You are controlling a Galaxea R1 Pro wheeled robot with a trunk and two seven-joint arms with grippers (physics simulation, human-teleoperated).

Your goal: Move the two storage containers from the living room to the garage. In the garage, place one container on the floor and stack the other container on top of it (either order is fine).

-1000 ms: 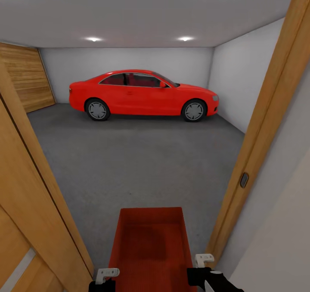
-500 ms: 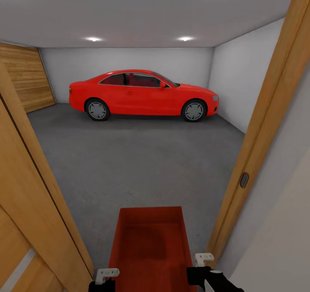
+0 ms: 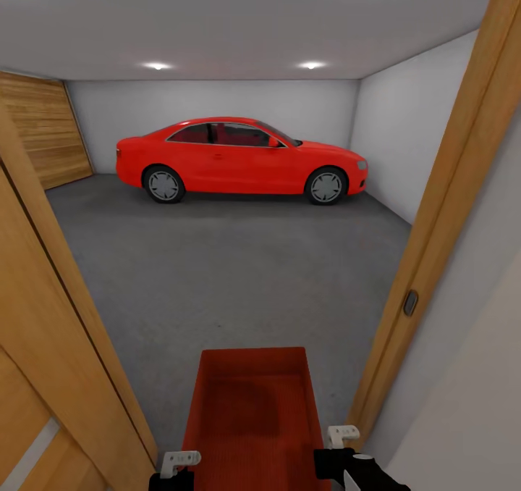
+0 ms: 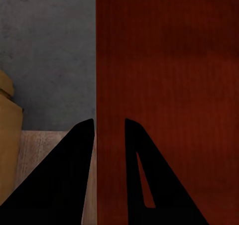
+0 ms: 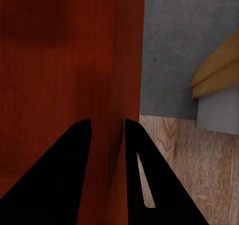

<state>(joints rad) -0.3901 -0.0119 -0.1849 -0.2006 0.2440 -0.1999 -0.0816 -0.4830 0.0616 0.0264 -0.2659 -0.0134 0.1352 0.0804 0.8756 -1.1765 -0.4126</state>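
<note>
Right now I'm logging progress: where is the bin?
In the head view the bin is low at center, held between the left claw and right claw in the doorway, facing the garage floor and red car.

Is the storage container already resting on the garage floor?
No: in the head view the storage container is held up between the left claw and right claw in the doorway, with the grey floor beyond it.
</note>
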